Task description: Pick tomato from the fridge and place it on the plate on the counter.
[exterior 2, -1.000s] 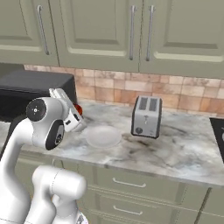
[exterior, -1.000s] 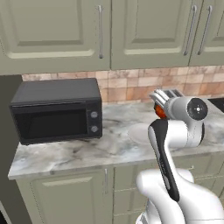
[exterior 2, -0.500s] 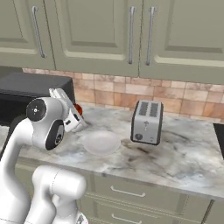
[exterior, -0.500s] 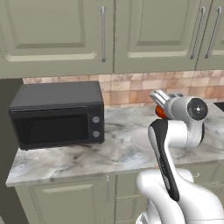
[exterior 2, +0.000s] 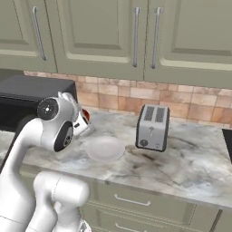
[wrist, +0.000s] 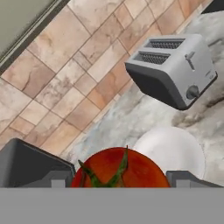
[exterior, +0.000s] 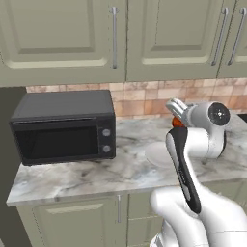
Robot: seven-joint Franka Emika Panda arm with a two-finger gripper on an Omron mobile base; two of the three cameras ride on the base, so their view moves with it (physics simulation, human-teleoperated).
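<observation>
Above the worktop [exterior 2: 190, 158], we are carrying the tomato [wrist: 120, 170] clenched in our pincer [wrist: 118, 177], next lowering it onto the plate [exterior 2: 105, 148].

Light is even and soft across everything, no harsh glare. The toaster [exterior 2: 152, 127] drops no visible shadow on the tabletop [exterior 2: 190, 158] beside it. My base pictures are a touch soft and low on detail; my hand view is crisper, its lines straight to the edges.
</observation>
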